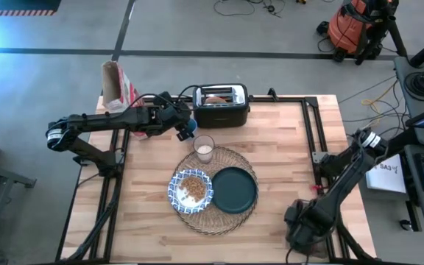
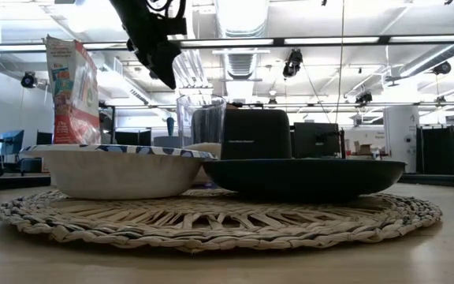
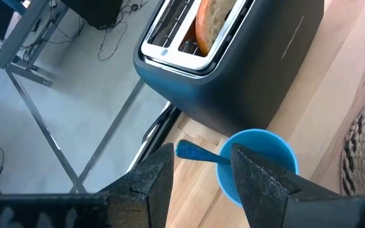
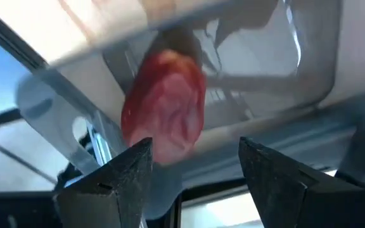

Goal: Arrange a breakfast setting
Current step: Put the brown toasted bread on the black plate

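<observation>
Bowl (image 1: 191,189) holds cereal; glass (image 1: 204,149) milk; blue cup (image 3: 258,166) spoon (image 3: 198,153); both hands released.

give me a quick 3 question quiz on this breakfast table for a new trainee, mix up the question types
1. True or false: the toaster is empty.
2. Multiple choice: what sits on the woven placemat beside the patterned bowl? A) a dark teal plate B) a cereal bag C) a kettle
3. Fill in: the left gripper hovers over a small blue ___ with a spoon handle sticking out.

Key:
1. False, a slice of bread stands in a slot.
2. A, the plate.
3. cup.
</observation>
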Controlling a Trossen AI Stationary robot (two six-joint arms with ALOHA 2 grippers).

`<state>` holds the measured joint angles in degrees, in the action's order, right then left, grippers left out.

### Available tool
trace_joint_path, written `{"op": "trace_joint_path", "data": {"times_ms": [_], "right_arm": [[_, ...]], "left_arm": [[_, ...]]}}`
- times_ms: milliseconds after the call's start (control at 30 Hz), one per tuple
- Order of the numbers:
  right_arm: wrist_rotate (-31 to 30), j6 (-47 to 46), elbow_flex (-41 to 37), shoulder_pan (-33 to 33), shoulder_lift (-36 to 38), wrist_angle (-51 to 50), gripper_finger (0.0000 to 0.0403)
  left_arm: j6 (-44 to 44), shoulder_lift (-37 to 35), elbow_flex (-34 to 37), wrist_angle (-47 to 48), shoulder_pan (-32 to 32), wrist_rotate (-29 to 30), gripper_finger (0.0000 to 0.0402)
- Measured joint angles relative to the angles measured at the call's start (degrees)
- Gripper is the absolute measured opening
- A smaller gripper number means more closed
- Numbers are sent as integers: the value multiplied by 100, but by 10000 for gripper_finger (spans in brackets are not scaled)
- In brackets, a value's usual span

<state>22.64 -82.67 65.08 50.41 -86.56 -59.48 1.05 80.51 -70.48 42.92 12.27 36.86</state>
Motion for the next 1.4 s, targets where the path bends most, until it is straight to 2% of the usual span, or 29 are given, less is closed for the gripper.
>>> {"op": "trace_joint_path", "data": {"times_ms": [200, 533, 900, 967, 1033, 1167, 1400], "right_arm": [[437, -21, -2, 43, -216, 143, 231], [483, -555, -4, 225, -355, 677, 231], [560, -455, 240, 189, 195, 581, 226], [303, -270, 239, 74, 345, 541, 226], [-208, 34, 226, -129, 488, 453, 226], [-847, 909, 223, -853, 738, 313, 226], [-2008, 3834, 223, -2633, 1098, 227, 226]], "left_arm": [[101, 0, 0, 2, 0, 2, 141], [101, 0, 0, 4, 0, 2, 141], [101, 0, 0, 4, 0, 2, 141], [101, 0, 0, 4, 0, -24, 141], [101, 0, 0, 4, 0, -41, 141], [101, 0, 0, 3, 0, -55, 141], [132, 0, 0, -39, 0, -58, 141]]}}
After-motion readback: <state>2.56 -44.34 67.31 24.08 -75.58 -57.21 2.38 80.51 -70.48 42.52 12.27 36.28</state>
